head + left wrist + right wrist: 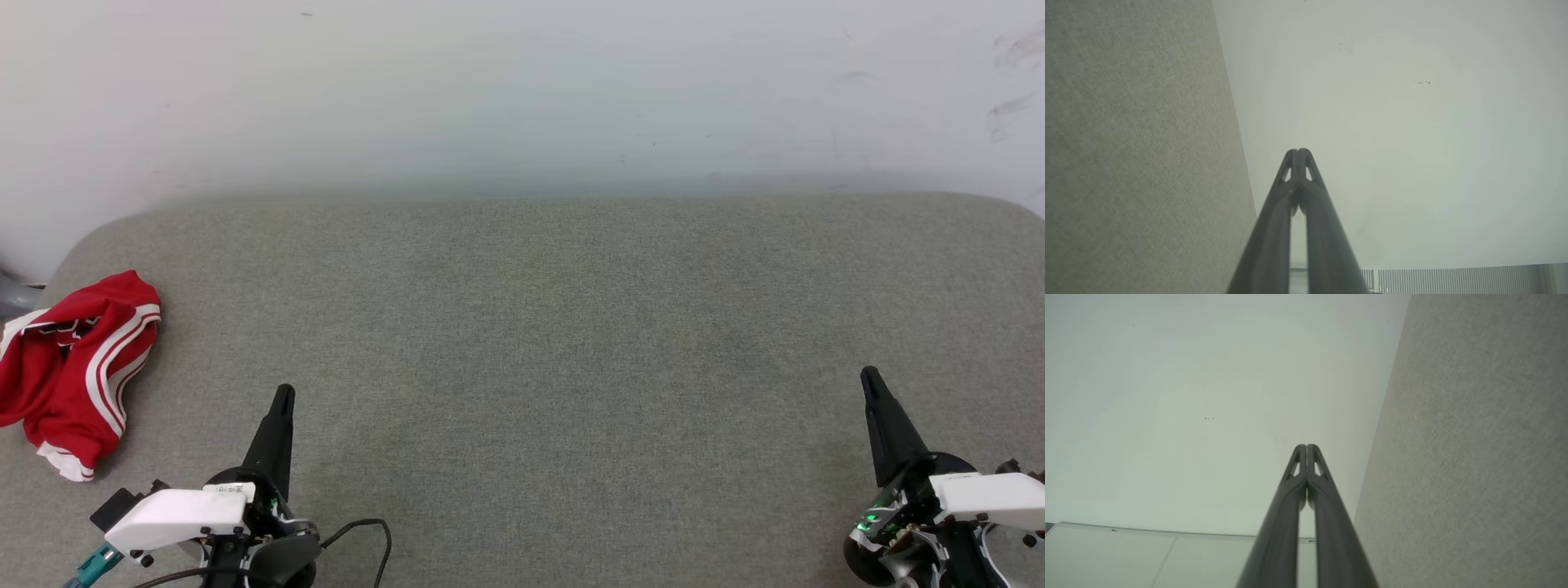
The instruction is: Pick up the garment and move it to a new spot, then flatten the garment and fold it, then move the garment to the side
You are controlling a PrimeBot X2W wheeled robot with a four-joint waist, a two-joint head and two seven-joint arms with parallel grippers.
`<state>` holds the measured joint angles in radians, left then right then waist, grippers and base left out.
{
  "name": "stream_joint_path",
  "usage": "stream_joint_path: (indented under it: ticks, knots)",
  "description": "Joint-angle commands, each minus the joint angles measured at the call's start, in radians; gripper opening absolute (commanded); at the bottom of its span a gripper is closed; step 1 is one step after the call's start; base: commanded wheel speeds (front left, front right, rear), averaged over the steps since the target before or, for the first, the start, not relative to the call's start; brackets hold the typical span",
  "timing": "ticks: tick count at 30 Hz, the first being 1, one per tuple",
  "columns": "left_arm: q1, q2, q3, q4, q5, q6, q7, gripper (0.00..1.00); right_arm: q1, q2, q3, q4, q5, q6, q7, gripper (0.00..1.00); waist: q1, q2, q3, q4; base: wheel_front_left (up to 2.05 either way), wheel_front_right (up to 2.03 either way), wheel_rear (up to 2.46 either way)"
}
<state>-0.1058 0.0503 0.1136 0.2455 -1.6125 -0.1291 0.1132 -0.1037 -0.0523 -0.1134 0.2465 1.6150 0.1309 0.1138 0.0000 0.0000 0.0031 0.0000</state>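
The garment is lying crumpled at the far left edge of the grey cushion, well apart from the open middle. The left gripper is hovering near it, to its right, jaws pressed together and holding nothing. The right gripper is hanging well apart at the other side, likewise clenched and empty (both wrist views are showing fingertips touching, pointed at the pale wall). Judging by the heap, the pick-up step is only beginning. The next move is calling for the left gripper to part its fingers, swing left over the cloth and pinch a raised fold deeply, since thin fabric is likely to slip from a shallow grip.
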Motion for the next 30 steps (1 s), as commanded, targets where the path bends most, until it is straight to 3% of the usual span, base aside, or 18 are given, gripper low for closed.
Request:
stream_joint_path:
  ticks: [1, 21, 22, 30]
  knots:
    - [-0.008, -0.001, 0.001, 0.000, -0.001, -0.004, 0.005, 0.00, -0.013, 0.003, 0.000, 0.001, -0.004, 0.000, -0.001, 0.00, 0.0000, 0.0000, 0.000, 0.000, 0.00, 0.00, 0.00]
    - [-0.008, -0.001, 0.001, 0.000, -0.001, -0.004, 0.005, 0.00, -0.013, 0.003, 0.000, 0.001, -0.004, 0.000, -0.001, 0.00, 0.0000, 0.0000, 0.000, 0.000, 0.00, 0.00, 0.00]
    - [0.000, 0.000, 0.000, 0.000, 0.000, 0.000, 0.000, 1.00, 0.000, 0.000, 0.000, 0.000, 0.000, 0.000, 0.000, 1.00, 0.0000, 0.0000, 0.000, 0.000, 0.00, 0.00, 0.00]
    - [-0.001, -0.001, -0.034, -0.016, -0.004, 0.000, -0.023, 1.00, 0.013, 0.000, 0.019, -0.024, -0.009, 0.000, -0.026, 1.00, 0.0001, 0.0000, 0.001, 0.000, 0.00, 0.00, 0.00]
